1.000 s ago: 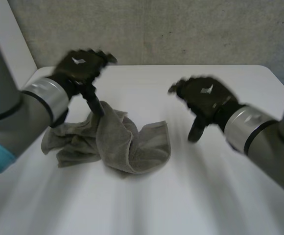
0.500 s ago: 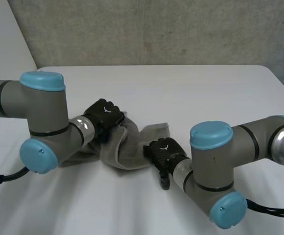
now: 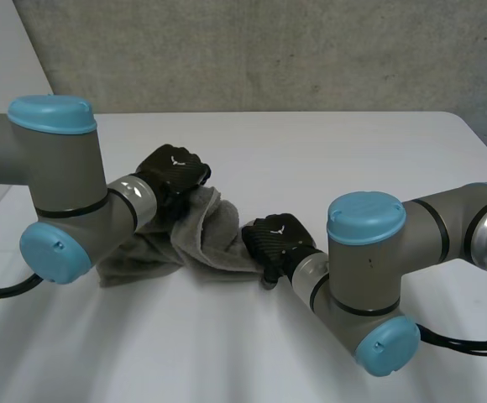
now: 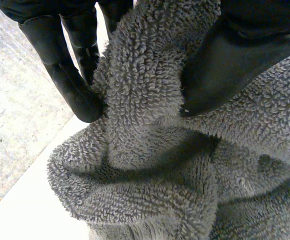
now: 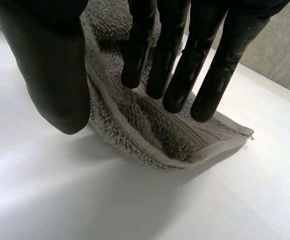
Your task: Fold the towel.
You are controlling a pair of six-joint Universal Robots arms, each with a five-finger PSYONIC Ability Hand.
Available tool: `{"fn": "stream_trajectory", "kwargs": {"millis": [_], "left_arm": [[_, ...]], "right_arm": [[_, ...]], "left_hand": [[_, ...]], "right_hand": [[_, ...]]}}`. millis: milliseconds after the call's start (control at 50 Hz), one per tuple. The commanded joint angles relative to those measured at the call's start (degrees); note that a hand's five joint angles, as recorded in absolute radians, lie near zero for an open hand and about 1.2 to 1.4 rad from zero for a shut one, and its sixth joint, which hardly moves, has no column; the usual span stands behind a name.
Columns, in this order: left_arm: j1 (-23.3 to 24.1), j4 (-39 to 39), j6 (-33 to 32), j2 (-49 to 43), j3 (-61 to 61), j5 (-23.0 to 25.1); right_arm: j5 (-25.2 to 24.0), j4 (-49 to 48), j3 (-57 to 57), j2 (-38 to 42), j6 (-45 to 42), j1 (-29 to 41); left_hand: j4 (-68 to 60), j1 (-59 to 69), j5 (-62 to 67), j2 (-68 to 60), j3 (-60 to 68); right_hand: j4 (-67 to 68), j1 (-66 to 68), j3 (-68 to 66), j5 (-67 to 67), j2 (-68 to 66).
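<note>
A grey terry towel [image 3: 210, 242] lies crumpled on the white table [image 3: 336, 151], left of the middle. My left hand [image 3: 174, 170] is on the towel's raised far part. In the left wrist view its fingers [image 4: 77, 90] and thumb [image 4: 230, 65] pinch a ridge of the towel [image 4: 150, 165] between them. My right hand [image 3: 277, 240] is at the towel's right edge. In the right wrist view its straight fingers [image 5: 177, 65] reach down onto the hemmed corner of the towel [image 5: 157, 132], and the thumb [image 5: 55, 75] stands just beside that edge, over the bare table.
Both arms bend low over the near table, the left elbow [image 3: 54, 193] beside the towel's left end and the right elbow [image 3: 369, 277] to its right. A grey wall [image 3: 269, 50] rises behind the table's far edge.
Both hands came down from above the table onto the towel. The left closed on its upper ridge and drew it up a little; the right slid to the right edge with its fingers closing in.
</note>
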State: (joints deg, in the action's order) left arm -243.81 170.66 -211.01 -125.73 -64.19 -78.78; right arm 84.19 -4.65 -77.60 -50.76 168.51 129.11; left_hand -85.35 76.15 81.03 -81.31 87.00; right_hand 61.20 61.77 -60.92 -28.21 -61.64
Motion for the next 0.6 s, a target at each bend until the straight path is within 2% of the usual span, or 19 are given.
{"fn": "stream_trajectory", "kwargs": {"millis": [20, 100, 160, 200, 220, 240, 260, 280, 300, 320, 340, 360, 380, 420, 480, 560, 580, 600], "left_arm": [[-0.1, 0.3, 0.2, -0.5, 1.9, 0.2], [-0.3, 1.2, 0.4, -1.2, 6.1, -0.1], [-1.6, 5.0, 1.6, -1.9, 13.1, -2.8], [-3.5, 11.5, 7.2, -1.5, 19.9, -10.2], [-3.5, 11.5, 7.2, -1.5, 20.0, -10.3], [-4.3, 15.1, 11.5, -0.8, 22.6, -14.0], [-4.3, 15.1, 11.6, -0.8, 22.6, -14.0], [-5.3, 18.8, 16.2, 0.1, 24.4, -17.2], [-6.3, 22.5, 20.9, 1.8, 25.1, -19.7], [-6.3, 22.5, 20.9, 1.8, 25.1, -19.7], [-7.2, 25.5, 25.3, 3.2, 24.9, -21.1], [-7.7, 27.6, 29.0, 4.3, 24.6, -21.5], [-7.7, 27.6, 29.1, 4.4, 24.6, -21.5], [-8.1, 28.5, 34.0, 5.8, 21.8, -21.2], [-8.0, 28.3, 35.1, 6.4, 19.5, -20.9], [-7.7, 28.2, 35.3, 9.1, 10.4, -19.1], [-7.6, 28.2, 35.2, 9.9, 7.2, -18.3], [-7.6, 28.2, 35.2, 9.9, 7.1, -18.3]], "right_arm": [[0.0, 0.3, 4.3, 2.7, -0.5, -0.7], [0.4, 1.7, 13.1, 2.5, -1.1, -0.8], [1.0, 1.6, 17.7, 2.2, -1.3, -0.9], [3.1, -1.7, 25.7, -0.2, -1.3, -1.6], [3.1, -1.7, 25.7, -0.2, -1.3, -1.6], [5.3, -5.5, 27.9, -2.7, -1.3, -2.4], [6.9, -10.4, 28.6, -5.4, -1.3, -3.2], [7.0, -10.5, 28.6, -5.4, -1.3, -3.2], [7.4, -15.9, 28.3, -8.1, -1.6, -3.3], [7.4, -16.0, 28.3, -8.1, -1.6, -3.3], [7.1, -19.8, 27.9, -10.3, -2.2, -3.3], [6.5, -22.3, 27.3, -11.6, -2.8, -3.6], [6.5, -22.3, 27.3, -11.6, -2.8, -3.6], [4.0, -20.1, 26.6, -12.3, -4.1, -3.0], [3.2, -18.3, 26.3, -12.1, -4.4, -2.7], [1.3, -11.7, 25.3, -10.2, -5.6, -1.9], [0.8, -8.9, 25.1, -8.4, -6.1, -1.6], [0.8, -8.9, 25.1, -8.4, -6.1, -1.6]], "left_hand": [[5.4, 3.8, -11.0, 1.3, -7.0], [5.4, 3.8, -11.0, 1.3, -7.0], [5.4, 3.8, -11.0, 1.3, -7.0], [5.4, 3.8, -11.0, 1.3, -7.0], [5.4, 3.8, -11.0, 1.3, -7.0], [5.4, 3.8, -11.0, 1.3, -7.0], [5.4, 3.8, -11.0, 1.3, -7.0], [5.4, 3.8, -11.0, 1.3, -7.0], [5.4, 3.8, -11.0, 1.3, -7.0], [5.4, 3.8, -11.0, 1.3, -7.0], [5.4, 3.8, -11.0, 1.3, -7.0], [5.4, 3.8, -11.0, 1.3, -7.0], [5.4, 3.8, -11.0, 1.3, -7.0], [5.4, 3.8, -11.0, 1.3, -7.0], [5.4, 3.8, -11.0, 1.3, -7.0], [5.4, 3.8, -11.0, 1.3, -7.0], [5.4, 3.8, -11.0, 1.3, -7.0], [5.4, 3.8, -11.0, 1.3, -7.0]], "right_hand": [[18.8, 18.2, -19.1, -41.8, -18.4], [18.8, 18.2, -19.1, -41.8, -18.4], [18.8, 18.2, -19.1, -41.8, -18.4], [18.8, 18.2, -19.1, -41.8, -18.4], [18.8, 18.2, -19.1, -41.8, -18.4], [18.8, 18.2, -19.1, -41.8, -18.4], [18.8, 18.2, -19.1, -41.8, -18.4], [18.8, 18.2, -19.1, -41.8, -18.4], [18.8, 18.2, -19.1, -41.8, -18.4], [18.8, 18.2, -19.1, -41.8, -18.4], [18.8, 18.2, -19.1, -41.8, -18.4], [18.8, 18.2, -19.1, -41.8, -18.4], [18.8, 18.2, -19.1, -41.8, -18.4], [18.8, 18.2, -19.1, -41.8, -18.4], [18.8, 18.2, -19.1, -41.8, -18.4], [18.8, 18.2, -19.1, -41.8, -18.4], [13.4, 12.8, -13.6, -36.4, -12.9], [13.3, 12.7, -13.6, -36.3, -12.9]]}}
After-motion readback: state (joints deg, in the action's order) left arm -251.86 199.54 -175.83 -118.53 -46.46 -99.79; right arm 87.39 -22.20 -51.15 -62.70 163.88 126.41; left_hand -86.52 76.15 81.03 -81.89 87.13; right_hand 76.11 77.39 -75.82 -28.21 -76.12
